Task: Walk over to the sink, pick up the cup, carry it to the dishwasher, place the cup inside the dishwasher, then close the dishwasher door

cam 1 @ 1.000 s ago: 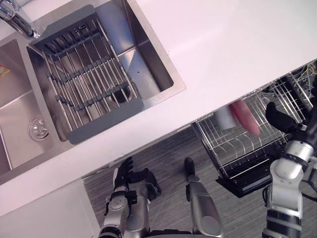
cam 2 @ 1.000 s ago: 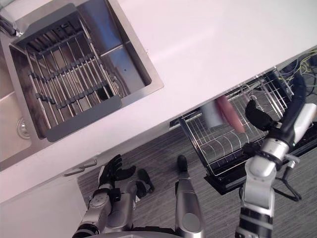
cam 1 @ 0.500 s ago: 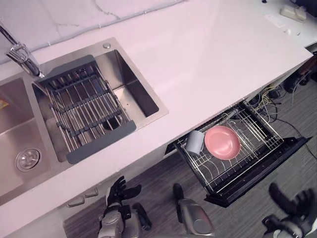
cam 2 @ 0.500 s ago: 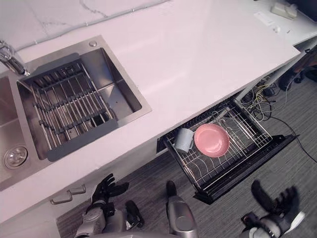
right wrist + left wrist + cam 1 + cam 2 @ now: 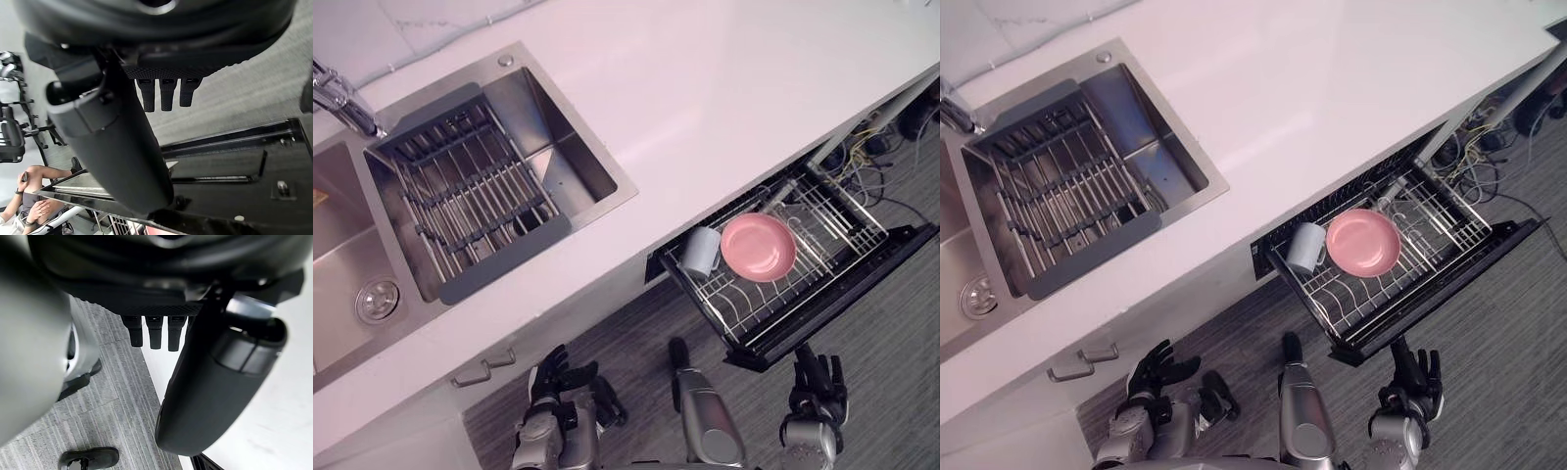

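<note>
Where wire rack point(image 5: 749, 302) ends, a cylindrical cup point(image 5: 700, 252) lies.

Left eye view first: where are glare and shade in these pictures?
Left eye view: the countertop glares near white; the sink wall carries a sheen; the dishwasher rack is shaded at its counter end. Right wrist view: the right hand shows dark against pale floor.

- We see the sink point(image 5: 592, 166) in brushed steel, with a bright chrome tap point(image 5: 347, 106) at its far edge.
- Inside the sink, the rack point(image 5: 470, 211) has bare metal bars in a matt grey plastic frame.
- Around the sink, the counter point(image 5: 734, 88) looks smooth, white and faintly glossy.
- Right of the sink, the dishwasher basket point(image 5: 754, 304) is thin shiny wire. It holds a glossy pink plate point(image 5: 759, 247) and a matt pale cup point(image 5: 700, 252).
- Below the sink, the floor point(image 5: 891, 362) is matt grey and finely streaked.
</note>
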